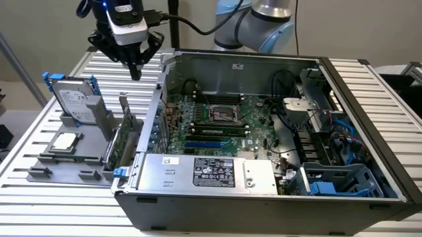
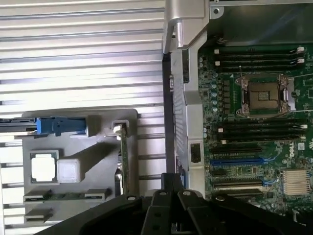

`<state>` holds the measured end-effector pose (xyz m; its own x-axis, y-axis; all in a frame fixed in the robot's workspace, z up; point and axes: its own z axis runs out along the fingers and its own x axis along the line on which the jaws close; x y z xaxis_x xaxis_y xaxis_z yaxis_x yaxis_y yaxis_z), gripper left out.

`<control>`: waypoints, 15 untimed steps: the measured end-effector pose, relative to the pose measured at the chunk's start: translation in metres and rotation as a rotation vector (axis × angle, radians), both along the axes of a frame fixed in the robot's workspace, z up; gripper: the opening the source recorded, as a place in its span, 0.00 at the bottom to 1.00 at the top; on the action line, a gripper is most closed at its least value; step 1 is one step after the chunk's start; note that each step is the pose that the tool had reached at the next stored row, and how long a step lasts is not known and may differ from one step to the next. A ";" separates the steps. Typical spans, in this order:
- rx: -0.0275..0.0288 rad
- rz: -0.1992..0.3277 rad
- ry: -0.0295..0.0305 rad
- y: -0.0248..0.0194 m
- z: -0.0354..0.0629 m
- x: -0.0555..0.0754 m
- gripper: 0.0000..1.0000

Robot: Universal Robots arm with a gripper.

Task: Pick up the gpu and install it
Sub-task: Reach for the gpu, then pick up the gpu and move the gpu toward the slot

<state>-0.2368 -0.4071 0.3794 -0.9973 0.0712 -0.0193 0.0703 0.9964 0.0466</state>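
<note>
Slatted metal table (image 1: 39, 197) is seen under everything, and an open PC case (image 1: 264, 207) is laid on it with the motherboard (image 1: 224, 118) exposed. Beside the case, on the exterior view's left, a grey holder (image 1: 59, 170) is set out. The gpu (image 1: 122, 140) is found standing on edge in it, just beside the case wall. A hard drive (image 1: 72, 98) and a CPU chip (image 1: 64, 141) are parked in the same holder. Now the gripper (image 1: 136, 73): it is held high over the table, pointing down, well apart from the gpu. Its fingers are drawn together to a point, and nothing is gripped. In the wrist view the gpu (image 2: 122, 156) is caught edge-on between the chip and the case wall, with the gripper (image 2: 168, 183) above it.
</note>
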 end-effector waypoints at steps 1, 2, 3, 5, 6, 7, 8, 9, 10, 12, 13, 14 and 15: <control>-0.0003 0.000 0.0000 -0.0002 -0.0011 -0.005 0.00; -0.0005 0.000 0.0000 -0.0004 -0.0021 -0.009 0.00; -0.0006 0.000 0.0000 -0.0006 -0.0032 -0.014 0.00; -0.0006 0.000 0.0000 -0.0017 -0.0055 -0.023 0.00; -0.0006 0.000 -0.0001 -0.0027 -0.0067 -0.028 0.00; -0.0006 0.000 0.0000 -0.0035 -0.0077 -0.032 0.00; -0.0006 0.000 0.0000 -0.0044 -0.0088 -0.036 0.00; -0.0007 0.000 0.0000 -0.0055 -0.0100 -0.041 0.00; -0.0007 0.000 0.0001 -0.0064 -0.0110 -0.045 0.00; -0.0006 0.000 0.0000 -0.0100 -0.0127 -0.051 0.00; -0.0006 0.000 0.0000 -0.0127 -0.0133 -0.053 0.00; -0.0007 0.000 0.0001 -0.0159 -0.0139 -0.054 0.00; -0.0006 0.000 0.0001 -0.0195 -0.0146 -0.055 0.00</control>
